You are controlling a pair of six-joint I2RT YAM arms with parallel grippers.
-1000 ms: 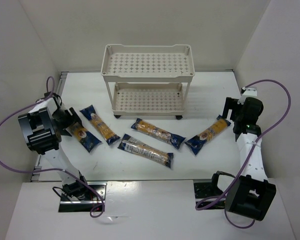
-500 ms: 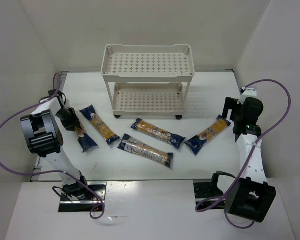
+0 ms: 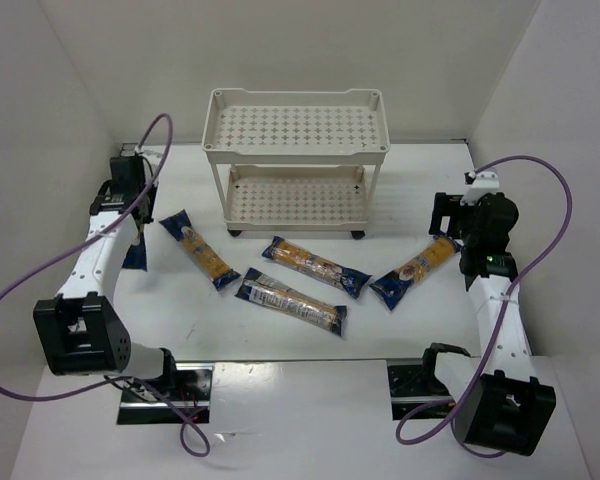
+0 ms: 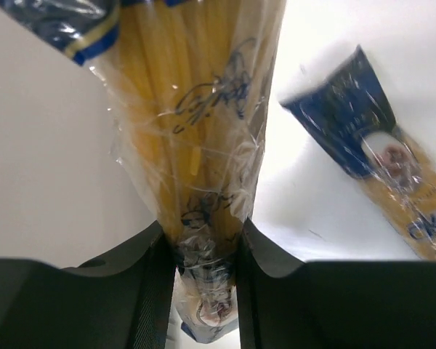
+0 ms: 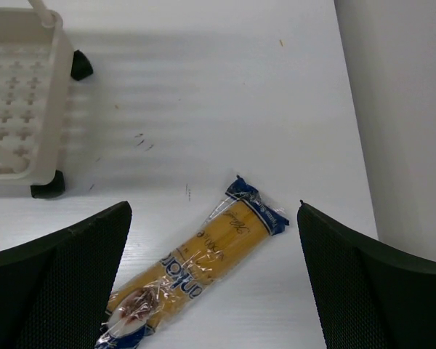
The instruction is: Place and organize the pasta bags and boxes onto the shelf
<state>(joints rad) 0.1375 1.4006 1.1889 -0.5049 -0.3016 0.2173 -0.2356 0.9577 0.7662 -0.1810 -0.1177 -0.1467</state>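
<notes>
Moved: left pincer [image 4: 203, 291] swung rearward, clenched on leftmost packet [image 4: 196, 145], hung endwise for shelving. Right pincer [image 3: 446, 214] released, poised above rightmost packet [image 5: 196, 269]. Three packets [image 3: 290, 300] lie mid-bench [image 3: 420, 170]. Shelf [image 3: 296, 150] beyond, unstocked

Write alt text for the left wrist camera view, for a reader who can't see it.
The left gripper is shut on a clear pasta packet of yellow spaghetti, its dark fingers pinching the plastic. Another packet, with a dark blue end, lies on the white table at right.
</notes>
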